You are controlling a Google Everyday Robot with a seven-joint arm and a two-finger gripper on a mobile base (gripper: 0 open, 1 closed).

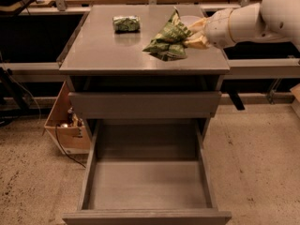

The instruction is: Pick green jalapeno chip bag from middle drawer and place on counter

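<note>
Well, we have only the one camera view, so we take everything from the counter (103, 50) outward. The green chip bag (165, 42) is over the counter's right half as we see it, near the front edge. Its lower corner hangs above the grey surface and its crumpled top points upward. The gripper (191, 35) reaches in over the counter's right edge, and its tan fingers (198, 40) are closed on the bag's right side. The pale arm (253, 18) runs off beyond that same edge.

Further back on the counter, left of the middle, lies a small green packet (126, 23), well apart from the bag. Below the counter the shallow upper drawer (145, 104) is shut. Under that the middle drawer (147, 182) is pulled out with nothing in it. We judge the lift out of the drawer done and only the lowering and release left.

The bag looks light, thin and soft, and it creases wherever it is pinched. Its foil is probably slippery and the chips inside are brittle. A gentle hold on a flattened edge, like the present one, suits it better than squeezing the full middle. Once let go, it should slump flat and is unlikely to roll.
</note>
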